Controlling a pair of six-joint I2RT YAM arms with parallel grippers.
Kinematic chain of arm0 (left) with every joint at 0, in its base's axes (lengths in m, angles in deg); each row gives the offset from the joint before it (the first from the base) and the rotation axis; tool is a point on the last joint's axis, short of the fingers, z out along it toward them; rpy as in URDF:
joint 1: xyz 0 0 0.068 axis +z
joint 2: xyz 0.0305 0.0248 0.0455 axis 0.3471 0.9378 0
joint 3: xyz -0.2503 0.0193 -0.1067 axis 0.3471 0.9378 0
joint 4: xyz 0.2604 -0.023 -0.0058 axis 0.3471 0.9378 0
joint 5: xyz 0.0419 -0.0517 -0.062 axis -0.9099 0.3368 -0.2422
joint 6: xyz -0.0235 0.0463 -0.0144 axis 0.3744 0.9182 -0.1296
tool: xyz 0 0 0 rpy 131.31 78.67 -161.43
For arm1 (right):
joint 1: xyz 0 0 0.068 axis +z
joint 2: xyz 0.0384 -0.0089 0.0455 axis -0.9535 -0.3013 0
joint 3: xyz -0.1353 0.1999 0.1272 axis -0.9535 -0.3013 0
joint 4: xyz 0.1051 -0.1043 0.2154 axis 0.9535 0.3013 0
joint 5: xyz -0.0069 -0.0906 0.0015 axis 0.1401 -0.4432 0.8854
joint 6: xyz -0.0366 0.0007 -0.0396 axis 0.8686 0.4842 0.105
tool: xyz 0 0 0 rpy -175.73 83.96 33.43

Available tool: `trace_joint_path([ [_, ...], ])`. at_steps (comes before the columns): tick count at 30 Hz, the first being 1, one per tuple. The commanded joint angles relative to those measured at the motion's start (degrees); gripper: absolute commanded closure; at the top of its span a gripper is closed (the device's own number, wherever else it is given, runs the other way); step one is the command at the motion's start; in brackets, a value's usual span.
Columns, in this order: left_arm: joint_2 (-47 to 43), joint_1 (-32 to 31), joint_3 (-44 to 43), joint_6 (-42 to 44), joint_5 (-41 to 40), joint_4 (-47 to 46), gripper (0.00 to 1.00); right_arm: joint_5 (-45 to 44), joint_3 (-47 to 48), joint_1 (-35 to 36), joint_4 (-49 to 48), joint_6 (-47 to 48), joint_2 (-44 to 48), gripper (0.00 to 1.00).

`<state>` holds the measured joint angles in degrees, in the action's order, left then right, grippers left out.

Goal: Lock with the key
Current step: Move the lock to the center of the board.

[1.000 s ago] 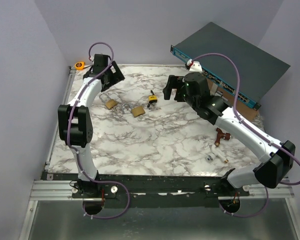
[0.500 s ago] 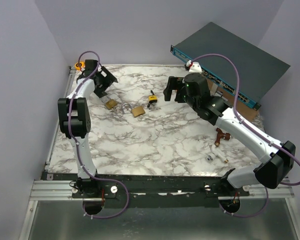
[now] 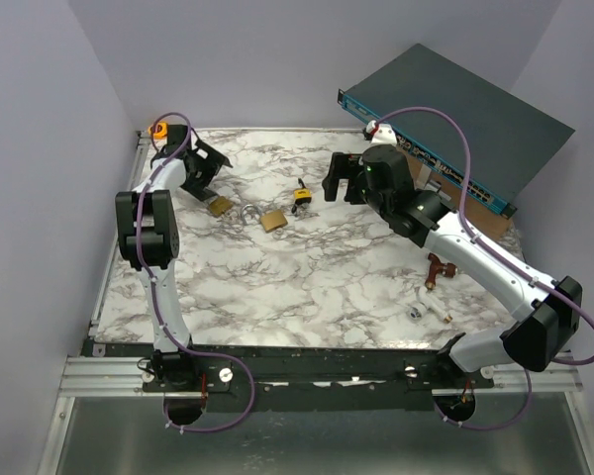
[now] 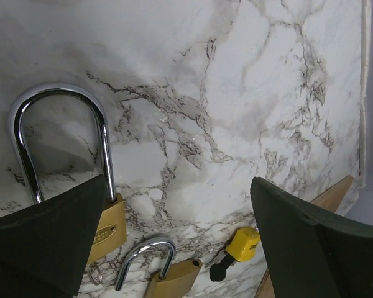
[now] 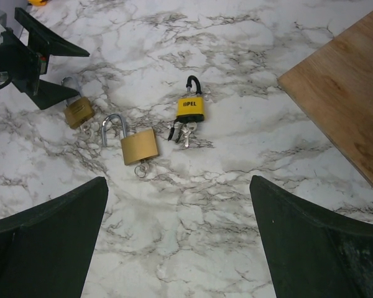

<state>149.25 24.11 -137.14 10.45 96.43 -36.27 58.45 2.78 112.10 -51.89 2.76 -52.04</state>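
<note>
**Bench** (image 3: pixel 307 277): marble-patterned top with three padlocks lying flat on its far half.

**Reference item:** the yellow padlock (image 3: pixel 301 198) has a black shackle that appears seated in the body. A bunch of keys (image 5: pixel 181 131) lies at its base, touching the body.

**Other locks:**
- The near brass padlock (image 3: pixel 272 220) lies flat just left of the yellow padlock. One leg of its shackle stands clear of the body, and a key ring (image 5: pixel 141 167) sits at its keyway end.
- The far brass padlock (image 3: pixel 220 206) lies further left again, with its chrome shackle pointing toward the left hand. One shackle leg is hidden behind a finger in the left wrist view, so it cannot be told whether the lock is latched.

**Left hand** (image 3: pixel 202 168): released, fingers spread wide, nothing between them.
- It hangs well left of the yellow padlock, over the shackle end of the far brass padlock.
- One finger (image 4: pixel 46 242) overlaps that lock's body in the wrist view, but contact cannot be confirmed.

**Right hand** (image 3: pixel 335 178): released, fingers wide apart and empty. It sits just right of the yellow padlock, raised off the bench and apart from every lock.

**Also on the bench:**
- A dark rack unit (image 3: pixel 455 119) rests on a wooden board (image 3: pixel 480 210), well right of the yellow padlock.
- A copper-coloured fitting (image 3: pixel 436 269) lies right of the yellow padlock, nearer the arm bases.
</note>
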Motion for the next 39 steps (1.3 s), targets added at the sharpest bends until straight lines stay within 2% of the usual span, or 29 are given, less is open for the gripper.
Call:
trace_joint_path([
  [1,0.96,0.34,-0.76,-6.11,1.08,4.02,0.02,0.70,-0.03,-0.09,1.18,1.02,-0.61,0.00],
  [12,-0.41,0.10,-0.02,-15.37,0.78,10.13,0.01,1.68,-0.07,-0.09,2.12,1.29,-0.85,0.00],
  [17,-0.45,-0.57,0.13,-15.97,2.13,10.56,0.02,1.77,-1.07,-0.11,2.31,1.21,0.04,0.00],
  [23,0.29,-1.72,-1.84,-17.75,3.38,15.37,0.01,1.31,-3.01,-0.13,2.67,0.41,2.10,0.00],
  [28,-3.01,-2.25,2.56,-20.18,5.66,12.66,0.02,1.37,-5.08,-0.10,2.34,-0.75,4.42,0.00],
  [32,-4.79,-3.24,2.48,-21.28,3.64,18.23,0.02,1.38,-6.73,-0.14,2.32,-0.91,6.35,0.00],
  [39,-11.37,-3.62,13.90,-21.34,3.88,14.12,0.02,2.51,-9.26,-0.09,2.16,-1.37,8.53,0.00],
])
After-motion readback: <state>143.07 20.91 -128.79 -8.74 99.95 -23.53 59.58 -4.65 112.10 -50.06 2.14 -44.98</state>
